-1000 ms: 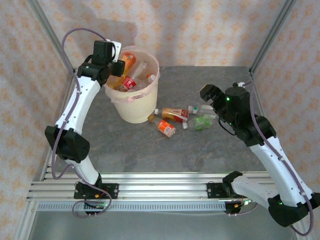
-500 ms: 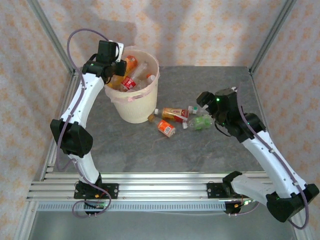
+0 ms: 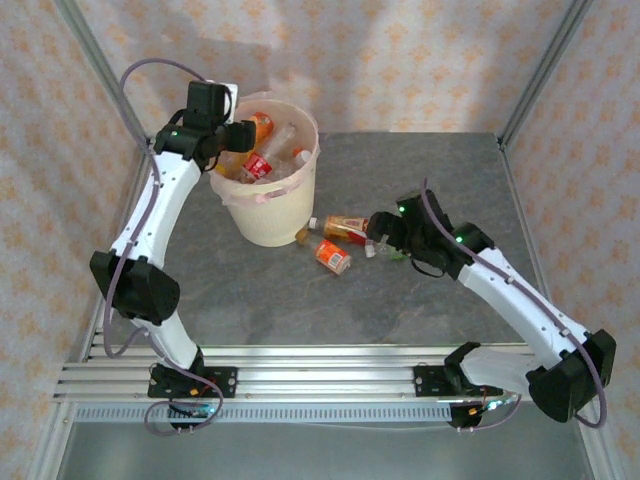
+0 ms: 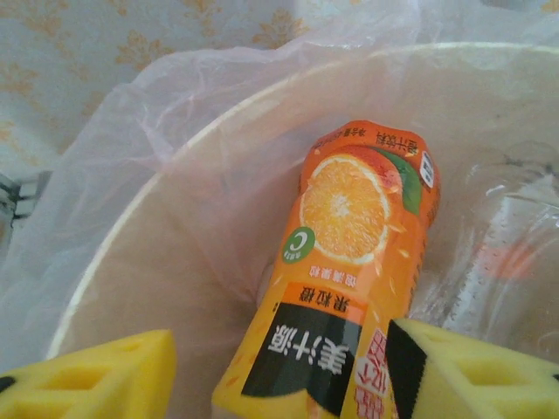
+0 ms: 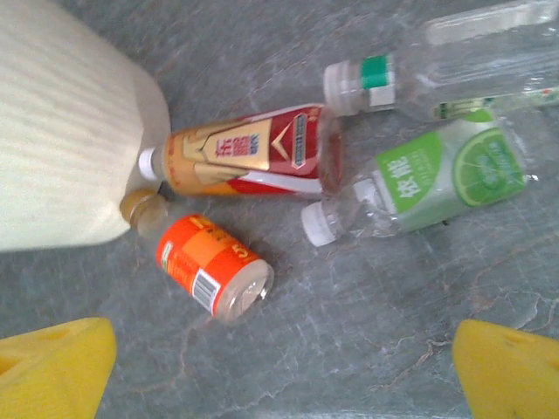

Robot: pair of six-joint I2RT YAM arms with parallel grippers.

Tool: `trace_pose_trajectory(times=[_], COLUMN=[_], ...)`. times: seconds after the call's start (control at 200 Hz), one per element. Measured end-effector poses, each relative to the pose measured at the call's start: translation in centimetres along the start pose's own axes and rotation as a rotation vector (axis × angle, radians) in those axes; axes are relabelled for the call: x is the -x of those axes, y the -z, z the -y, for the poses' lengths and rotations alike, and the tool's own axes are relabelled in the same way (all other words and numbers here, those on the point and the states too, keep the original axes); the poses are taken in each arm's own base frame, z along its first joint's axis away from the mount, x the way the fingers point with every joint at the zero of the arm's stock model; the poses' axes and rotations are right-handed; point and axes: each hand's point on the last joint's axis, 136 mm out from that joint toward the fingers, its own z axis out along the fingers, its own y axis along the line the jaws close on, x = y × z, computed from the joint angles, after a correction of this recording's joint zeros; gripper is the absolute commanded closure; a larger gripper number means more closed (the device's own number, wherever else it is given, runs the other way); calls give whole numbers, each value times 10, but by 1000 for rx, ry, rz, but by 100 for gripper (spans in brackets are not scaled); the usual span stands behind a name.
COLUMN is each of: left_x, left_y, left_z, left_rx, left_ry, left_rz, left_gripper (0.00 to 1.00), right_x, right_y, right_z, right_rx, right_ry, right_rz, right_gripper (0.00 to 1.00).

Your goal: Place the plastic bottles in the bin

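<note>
Left pincer [image 3: 236, 133]: is being held over the left rim of the bin, its yellow fingers [image 4: 87, 375] spread apart, released, with nothing being clamped.
Orange juice bottle [image 4: 349, 262]: is lying between those fingers, inside the bin, and is being propped against the lined wall. The right finger is touching it and the left one is standing clear.
Bin [image 3: 270, 215]: is standing at the back of the worktop [image 3: 430, 170], left of centre. A pink liner [image 4: 131, 131] is being draped over its rim, and a red-labelled bottle [image 3: 258, 165] and a clear bottle [image 3: 285, 140] are lying in it.
Small orange bottle [image 5: 210, 266]: is lying on the worktop, its cap just beside the bin's base.
Red-and-gold bottle [image 5: 236, 161]: is lying just behind it, cap at the bin wall.
Green-labelled bottle [image 5: 428, 183]: is lying to its right, cap near the red-and-gold bottle's base.
Green-banded clear bottle [image 5: 454, 61]: is lying just behind the green-labelled one.
Right pincer [image 5: 284, 367]: is being hung above these four bottles, spread wide, grasping nothing.
</note>
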Motion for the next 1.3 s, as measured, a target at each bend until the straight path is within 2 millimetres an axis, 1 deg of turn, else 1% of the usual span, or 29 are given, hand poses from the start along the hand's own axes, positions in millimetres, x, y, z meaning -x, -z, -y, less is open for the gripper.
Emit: trace_pose_trajectory(times=[0.07,0.16,0.255,0.35,0.42,0.445,0.515,0.646,0.716,0.776,0.846,0.956,1.111,1.301], left_x=[8,21,25,14,1,-7,-29,-69,-85,-94,-100,-105,-115,-117], left_y=[17,48,88,123,139,143,150,153,154,157,161,167,168,169], left_z=[-2,-6,-13,-22,-30,-33,-39,-45,-47,-49,-50,-56,-62,-65], left_rx=[-2,-4,0,14,34,43,61,71,72,70,67,81,113,130], left_ry=[28,75,119,171,213,232,280,364,403,434,460,487,496,500], left_rz=[34,97,169,218,241,244,244,232,237,253,273,304,313,320], left_gripper=[12,1,0,0,0,0,0,0,0,0,0,0,0,0], right_x=[-4,-11,-24,-37,-46,-49,-55,-62,-65,-66,-68,-73,-76,-80], right_y=[-3,-9,-21,-35,-46,-50,-61,-76,-82,-87,-94,-107,-125,-143], right_z=[-6,-14,-23,-31,-35,-37,-40,-46,-50,-54,-58,-64,-68,-71], right_rx=[11,20,21,12,6,4,-4,-12,-9,-8,-10,-14,-27,-40], right_ry=[61,142,235,320,375,390,432,501,540,573,609,660,707,749], right_rz=[-10,-26,-64,-109,-139,-146,-169,-195,-207,-217,-228,-249,-277,-305], right_gripper=[1,1,1,1,1,1,1,1,1,1,1,1,1,5])
